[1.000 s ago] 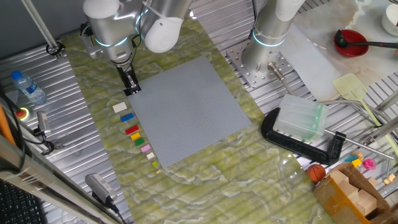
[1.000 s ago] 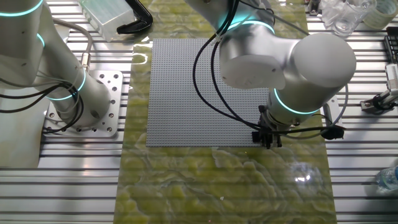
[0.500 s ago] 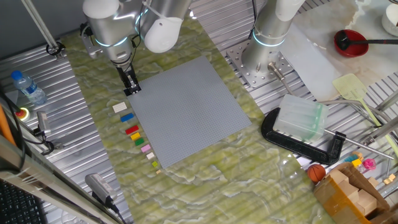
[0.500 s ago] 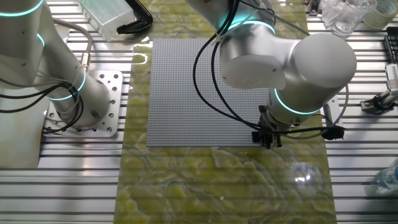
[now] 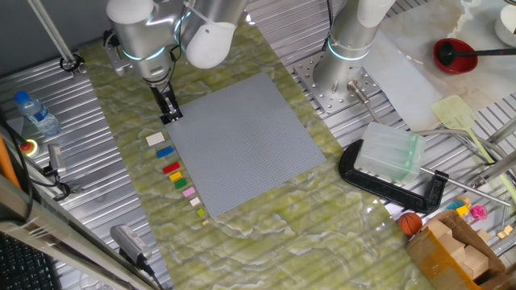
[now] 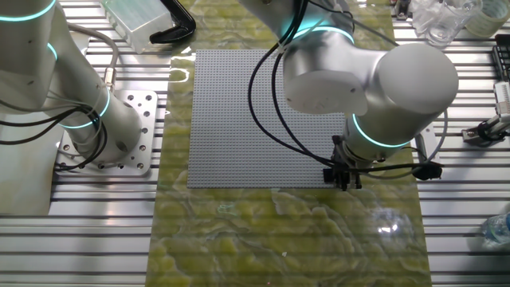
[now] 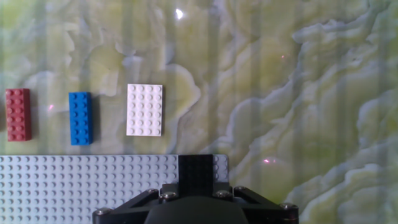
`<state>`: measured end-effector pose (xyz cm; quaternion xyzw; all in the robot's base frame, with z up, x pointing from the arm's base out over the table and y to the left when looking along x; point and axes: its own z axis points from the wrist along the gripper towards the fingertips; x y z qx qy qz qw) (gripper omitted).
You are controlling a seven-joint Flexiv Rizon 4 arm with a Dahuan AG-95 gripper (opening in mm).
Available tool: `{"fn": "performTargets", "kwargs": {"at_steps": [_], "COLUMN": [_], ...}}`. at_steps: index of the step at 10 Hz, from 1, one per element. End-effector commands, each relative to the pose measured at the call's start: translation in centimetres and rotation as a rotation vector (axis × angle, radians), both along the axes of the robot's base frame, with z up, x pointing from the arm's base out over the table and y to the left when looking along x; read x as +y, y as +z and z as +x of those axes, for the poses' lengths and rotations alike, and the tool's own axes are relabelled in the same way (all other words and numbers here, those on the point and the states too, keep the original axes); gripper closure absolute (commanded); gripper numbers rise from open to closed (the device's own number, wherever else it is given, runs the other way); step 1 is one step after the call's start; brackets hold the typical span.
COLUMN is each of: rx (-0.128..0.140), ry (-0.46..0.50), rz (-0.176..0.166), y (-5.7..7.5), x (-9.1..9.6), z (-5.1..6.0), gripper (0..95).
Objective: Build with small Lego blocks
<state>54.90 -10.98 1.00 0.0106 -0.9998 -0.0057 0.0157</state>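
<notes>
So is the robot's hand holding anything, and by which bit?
Hard to tell. A black piece sits at the hand tip over the grey baseplate corner, maybe a block; the grip is hidden.

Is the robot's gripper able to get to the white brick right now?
Probably yes. The white brick lies flat on the mat beside the baseplate, nothing on it, the blue brick apart. But the gripper seems to hold a black brick already.

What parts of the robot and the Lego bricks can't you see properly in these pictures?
- Gripper: the hand view shows a black block between the fingers, but whether it is gripped is unclear.
- Red brick: bricks beyond it are cut off by the hand view's left edge.
- Last bricks in the row: too small in one fixed view.
</notes>
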Motion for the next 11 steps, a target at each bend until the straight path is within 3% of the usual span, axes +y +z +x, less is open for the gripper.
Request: {"fn": "performTargets", "kwargs": {"at_steps": [1, 11], "rx": [0.002, 0.009], "ry": [0.001, 0.002], "rz": [0.0, 0.002], "y": [-0.39, -0.94], "x": [0.02, 0.0], "z": [0.01, 0.13], "gripper": [95.0, 95.0]}}
